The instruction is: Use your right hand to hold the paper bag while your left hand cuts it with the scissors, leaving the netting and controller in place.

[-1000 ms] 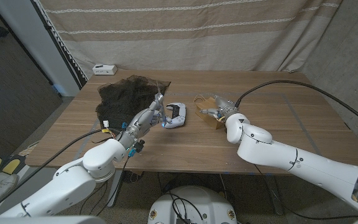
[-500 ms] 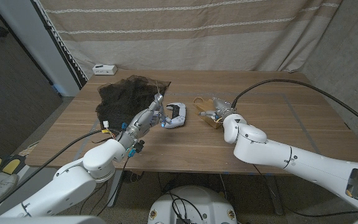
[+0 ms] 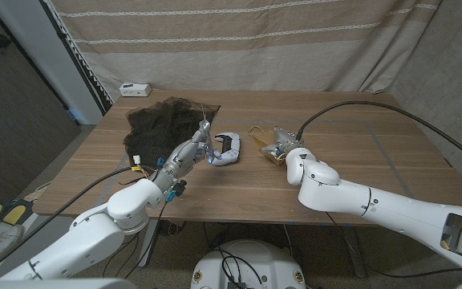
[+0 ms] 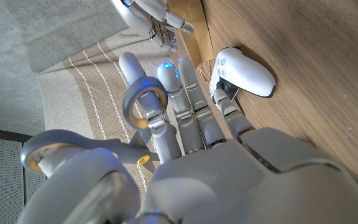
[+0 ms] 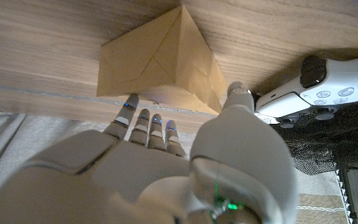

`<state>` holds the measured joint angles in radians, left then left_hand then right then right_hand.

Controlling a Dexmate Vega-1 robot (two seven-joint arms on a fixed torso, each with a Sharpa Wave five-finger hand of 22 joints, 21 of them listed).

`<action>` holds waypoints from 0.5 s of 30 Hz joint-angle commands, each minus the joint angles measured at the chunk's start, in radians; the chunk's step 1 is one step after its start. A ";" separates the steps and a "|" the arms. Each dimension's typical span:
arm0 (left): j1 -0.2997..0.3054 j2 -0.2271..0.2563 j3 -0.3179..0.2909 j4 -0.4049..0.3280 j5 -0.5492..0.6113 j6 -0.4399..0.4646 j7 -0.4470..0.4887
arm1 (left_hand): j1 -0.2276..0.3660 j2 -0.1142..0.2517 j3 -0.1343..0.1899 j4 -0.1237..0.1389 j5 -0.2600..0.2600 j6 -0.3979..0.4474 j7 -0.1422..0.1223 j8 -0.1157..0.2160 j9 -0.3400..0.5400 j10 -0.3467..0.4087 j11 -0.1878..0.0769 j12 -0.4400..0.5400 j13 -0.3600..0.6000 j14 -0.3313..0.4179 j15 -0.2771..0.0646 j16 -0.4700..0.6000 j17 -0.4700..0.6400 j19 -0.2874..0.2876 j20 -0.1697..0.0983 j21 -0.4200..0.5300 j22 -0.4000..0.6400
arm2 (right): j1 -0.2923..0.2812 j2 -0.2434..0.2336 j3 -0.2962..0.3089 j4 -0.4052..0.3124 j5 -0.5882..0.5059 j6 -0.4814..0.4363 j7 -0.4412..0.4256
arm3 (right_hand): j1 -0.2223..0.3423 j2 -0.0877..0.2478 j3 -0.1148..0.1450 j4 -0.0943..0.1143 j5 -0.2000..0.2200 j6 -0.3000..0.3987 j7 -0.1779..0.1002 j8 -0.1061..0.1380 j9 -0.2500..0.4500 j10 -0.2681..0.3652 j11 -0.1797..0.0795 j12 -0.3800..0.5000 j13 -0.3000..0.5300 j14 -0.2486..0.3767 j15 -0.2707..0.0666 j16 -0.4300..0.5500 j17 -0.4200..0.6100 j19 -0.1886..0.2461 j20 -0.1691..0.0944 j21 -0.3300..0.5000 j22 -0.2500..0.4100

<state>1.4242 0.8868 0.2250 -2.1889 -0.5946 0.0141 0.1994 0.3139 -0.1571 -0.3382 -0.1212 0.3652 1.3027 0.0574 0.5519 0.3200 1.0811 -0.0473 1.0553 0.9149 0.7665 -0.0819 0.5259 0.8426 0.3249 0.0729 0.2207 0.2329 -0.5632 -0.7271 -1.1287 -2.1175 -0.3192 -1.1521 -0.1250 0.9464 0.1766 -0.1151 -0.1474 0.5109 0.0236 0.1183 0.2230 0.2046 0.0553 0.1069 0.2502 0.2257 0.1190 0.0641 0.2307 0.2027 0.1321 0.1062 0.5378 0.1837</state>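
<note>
Wooden table is holding a paper bag lying beside the controller. Right hand is touching the bag, fingers spread. Left hand is gripping scissors pointing toward the netting.

The netting lies far left on the table, the controller right of it, the paper bag further right.

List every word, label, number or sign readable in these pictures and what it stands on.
No text reads anywhere.
Controller: button symbols too small to read.
Paper bag: plain, no print.
White box at the far table edge: any marking too small to read.
</note>
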 commanded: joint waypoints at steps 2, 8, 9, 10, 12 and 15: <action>-0.012 -0.003 0.006 0.005 -0.004 0.005 -0.004 | 0.014 0.002 -0.002 0.006 -0.009 0.088 0.111 0.105 0.002 0.006 -0.012 0.006 -0.003 0.000 -0.070 0.009 0.003 0.004 -0.003 0.005 -0.001 | -0.021 0.009 0.014 0.026 -0.011 0.030 -0.022 | 0.101 0.004 0.063 -0.016 -0.007 0.026 0.002 0.010 0.004 0.018 -0.020 0.016 0.005 0.091 -0.045 0.037 0.012 0.102 -0.047 0.034 0.008; -0.016 -0.006 0.009 0.008 -0.005 0.004 -0.004 | 0.013 0.003 -0.002 0.008 -0.008 0.088 0.111 0.107 -0.001 0.007 -0.011 0.008 -0.006 0.002 -0.070 0.012 0.000 0.005 -0.004 0.005 0.000 | -0.034 0.015 0.026 0.042 -0.015 0.049 -0.031 | 0.238 0.005 0.141 -0.021 -0.029 0.055 -0.028 0.015 0.006 0.044 -0.048 0.028 0.005 0.190 -0.133 0.086 0.036 0.215 -0.127 0.083 0.013; -0.016 -0.007 0.009 0.008 -0.003 0.004 -0.002 | 0.013 0.003 -0.003 0.008 -0.008 0.089 0.110 0.108 0.000 0.007 -0.008 0.009 -0.005 0.002 -0.071 0.011 0.000 0.005 -0.004 0.005 0.000 | -0.039 0.018 0.030 0.046 -0.017 0.051 -0.037 | 0.249 0.005 0.147 -0.021 -0.032 0.059 -0.031 0.016 0.006 0.046 -0.051 0.029 0.005 0.198 -0.141 0.092 0.040 0.224 -0.135 0.087 0.013; -0.016 -0.007 0.010 0.008 -0.002 0.002 -0.001 | 0.013 0.003 -0.003 0.008 -0.007 0.089 0.111 0.108 -0.001 0.007 -0.010 0.012 0.000 0.001 -0.072 0.011 0.000 0.005 -0.004 0.005 0.000 | -0.043 0.021 0.033 0.048 -0.018 0.051 -0.041 | 0.269 0.002 0.157 -0.021 -0.039 0.068 -0.032 0.019 0.006 0.062 -0.057 0.035 0.004 0.214 -0.151 0.102 0.045 0.240 -0.146 0.096 0.014; -0.016 -0.008 0.010 0.009 -0.001 0.001 0.001 | 0.012 0.003 -0.003 0.009 -0.007 0.088 0.111 0.110 0.001 0.007 -0.010 0.012 -0.001 0.002 -0.070 0.012 -0.002 0.005 -0.004 0.005 0.000 | -0.044 0.022 0.030 0.051 -0.028 0.051 -0.046 | 0.295 0.003 0.170 -0.018 -0.050 0.089 -0.039 0.025 0.006 0.074 -0.061 0.039 0.003 0.239 -0.176 0.119 0.057 0.259 -0.167 0.109 0.015; -0.014 -0.010 0.010 0.010 -0.001 -0.002 0.003 | 0.012 0.004 -0.002 0.010 -0.007 0.089 0.111 0.110 -0.002 0.007 -0.012 0.014 0.001 0.001 -0.070 0.013 -0.001 0.005 -0.004 0.005 0.000 | -0.060 0.028 0.045 0.059 -0.030 0.066 -0.062 | 0.329 0.001 0.186 -0.014 -0.068 0.109 -0.047 0.029 0.007 0.104 -0.072 0.051 0.001 0.280 -0.198 0.150 0.078 0.289 -0.200 0.132 0.018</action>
<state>1.4122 0.8828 0.2317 -2.1829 -0.5973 0.0167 0.1960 0.3139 -0.1571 -0.3353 -0.1186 0.3652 1.3024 0.0576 0.5530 0.3193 1.0812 -0.0473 1.0633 0.9103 0.7665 -0.0819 0.5344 0.8380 0.3248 0.0730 0.2207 0.2329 -0.5910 -0.7138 -1.1087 -2.0844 -0.3333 -1.1155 -0.1520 1.2475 0.1781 0.0584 -0.1618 0.4547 0.1133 0.0748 0.2423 0.2072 0.1363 0.0410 0.2900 0.2259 0.3655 -0.0416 0.3565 0.2628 0.3952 -0.0426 0.6499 0.1974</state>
